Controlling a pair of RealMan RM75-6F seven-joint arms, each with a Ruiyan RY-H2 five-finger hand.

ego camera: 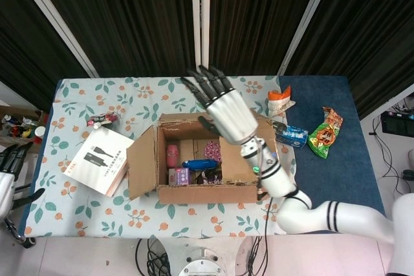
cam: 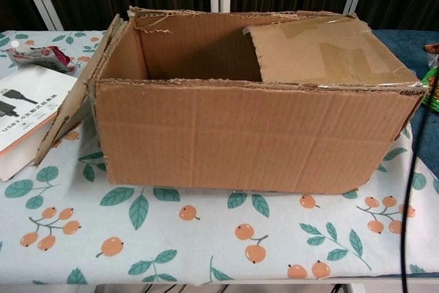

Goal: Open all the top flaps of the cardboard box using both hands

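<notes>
Floral-print table (ego camera: 77, 214) with blue cloth (ego camera: 336, 172) along its right side. Cardboard box (cam: 247, 138) at table centre, left flap (ego camera: 142, 163) folded out and hanging down over the box's left side, right flap (cam: 322, 53) lying flat over the right part of the opening. Right arm (ego camera: 323, 214) reaching in from lower right. Right hand (ego camera: 223, 108) raised above the box's far right area, fingers straight and spread, palm empty, nothing gripped; touching the right flap or not: cannot tell. Left hand (ego camera: 11, 159) only partly seen at far left edge, off the table, open. White USB adapter box left of cardboard box, partly under the hanging flap. Small items inside box: pink one, blue one, purple packet. Snack packets (ego camera: 323, 134) on blue cloth, right of box. Small wrapped item (ego camera: 103, 119) near the table's back left.
</notes>
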